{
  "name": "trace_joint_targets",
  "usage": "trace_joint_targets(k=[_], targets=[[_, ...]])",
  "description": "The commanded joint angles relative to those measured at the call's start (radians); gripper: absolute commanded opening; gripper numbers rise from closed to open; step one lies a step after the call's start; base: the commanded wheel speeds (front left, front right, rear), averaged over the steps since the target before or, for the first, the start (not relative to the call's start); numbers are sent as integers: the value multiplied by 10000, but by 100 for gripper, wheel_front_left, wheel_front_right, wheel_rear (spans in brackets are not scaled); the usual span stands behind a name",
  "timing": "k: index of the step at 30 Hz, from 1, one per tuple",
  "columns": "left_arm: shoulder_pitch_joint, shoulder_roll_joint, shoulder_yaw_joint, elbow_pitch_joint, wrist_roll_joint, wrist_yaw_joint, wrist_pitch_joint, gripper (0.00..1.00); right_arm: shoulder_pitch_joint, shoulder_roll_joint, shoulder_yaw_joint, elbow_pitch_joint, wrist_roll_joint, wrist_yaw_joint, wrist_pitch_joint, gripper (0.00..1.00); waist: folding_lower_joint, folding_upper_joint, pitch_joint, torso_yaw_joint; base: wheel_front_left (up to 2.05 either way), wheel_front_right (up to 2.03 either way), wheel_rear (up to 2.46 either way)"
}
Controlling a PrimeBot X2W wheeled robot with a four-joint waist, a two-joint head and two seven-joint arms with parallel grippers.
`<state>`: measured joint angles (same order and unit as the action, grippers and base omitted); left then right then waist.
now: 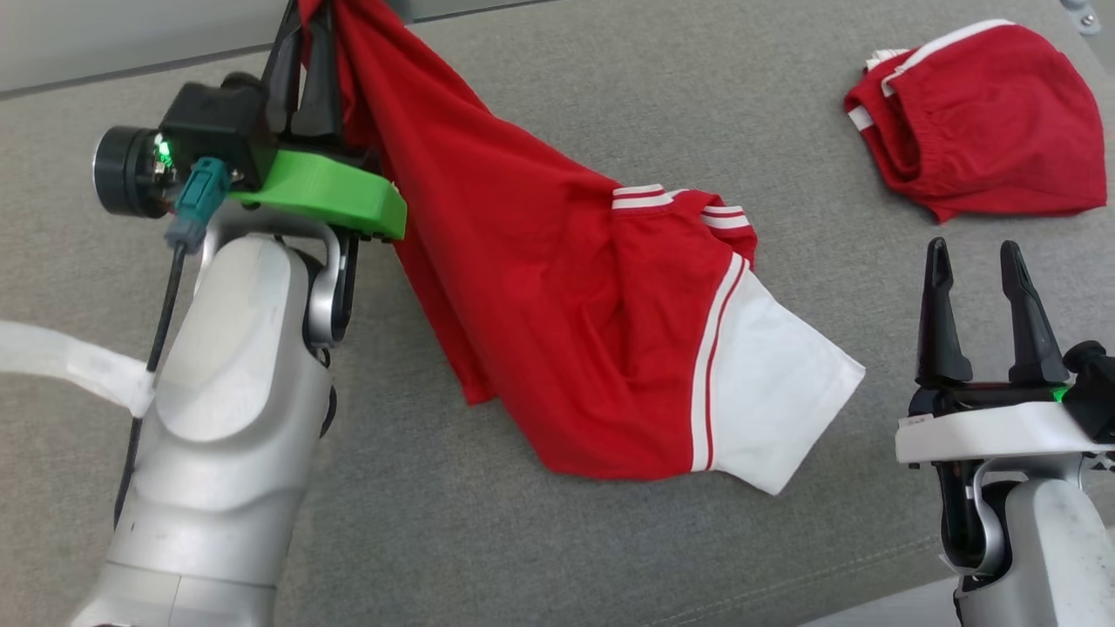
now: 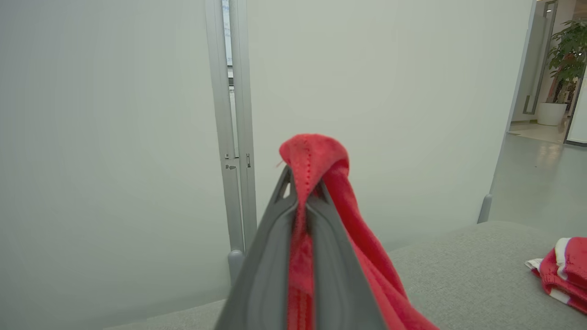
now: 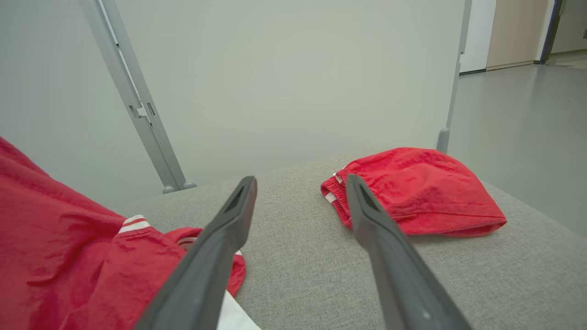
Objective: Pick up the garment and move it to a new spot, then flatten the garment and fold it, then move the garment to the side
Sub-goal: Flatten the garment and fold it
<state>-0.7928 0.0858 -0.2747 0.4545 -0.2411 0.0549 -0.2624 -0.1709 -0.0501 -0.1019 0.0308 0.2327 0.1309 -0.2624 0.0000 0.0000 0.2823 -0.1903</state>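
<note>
The garment [image 1: 540, 287], a red shirt with white stripes and a white sleeve panel, hangs from my left gripper [image 1: 307, 35] at the upper left. Its lower part trails over the grey padded surface [image 1: 523, 540]. In the left wrist view the left gripper [image 2: 302, 185] is shut on a bunched fold of the red cloth [image 2: 314, 151], which sticks out past the fingertips. My right gripper [image 1: 974, 252] stands open at the lower right, a little right of the white sleeve, with nothing in it. In the right wrist view the open right gripper [image 3: 300, 181] has the garment [image 3: 59, 247] to its left.
A second red piece of clothing [image 1: 984, 122] with white trim lies crumpled at the far right of the surface, also ahead of the right fingers [image 3: 412, 192]. A pale partition wall [image 2: 114, 137] with a metal post stands behind. A potted plant [image 2: 568, 50] is far off.
</note>
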Motion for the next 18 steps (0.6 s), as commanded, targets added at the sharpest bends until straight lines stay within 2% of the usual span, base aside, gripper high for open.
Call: trace_joint_targets(k=[1, 7, 12, 13, 14, 15, 18], targets=[[-269, 19, -44, 306, 112, -40, -26, 0, -156, -5, 55, 13, 59, -3, -33, 100, 0, 0, 367, -519, 0, 0, 0], [-1263, -109, -222, 2356, 302, -81, -28, 0, -463, -7, 516, 126, 367, -3, -34, 100, 0, 0, 898, -1457, 0, 0, 0], [-1729, -158, -342, 3723, 345, -129, -27, 0, -611, -4, 828, 241, 553, -2, -32, 100, 0, 0, 1204, -1955, 0, 0, 0], [-1798, -170, -351, 4060, 324, -161, -27, 23, -624, -4, 877, 263, 576, -3, -34, 100, 0, 0, 1230, -2012, 0, 0, 0], [-1862, -183, -376, 4301, 296, -194, -27, 75, -625, -4, 900, 280, 592, -2, -34, 100, 0, 0, 1240, -2036, 0, 0, 0], [-1976, -198, -381, 4574, 257, -227, -27, 100, -623, -1, 926, 308, 612, -3, -34, 100, 0, 0, 1250, -2047, 0, 0, 0], [-2135, -202, -310, 5182, 145, -257, -27, 100, -591, -1, 885, 356, 569, -2, -34, 100, 0, 0, 1211, -1914, 0, 0, 0]])
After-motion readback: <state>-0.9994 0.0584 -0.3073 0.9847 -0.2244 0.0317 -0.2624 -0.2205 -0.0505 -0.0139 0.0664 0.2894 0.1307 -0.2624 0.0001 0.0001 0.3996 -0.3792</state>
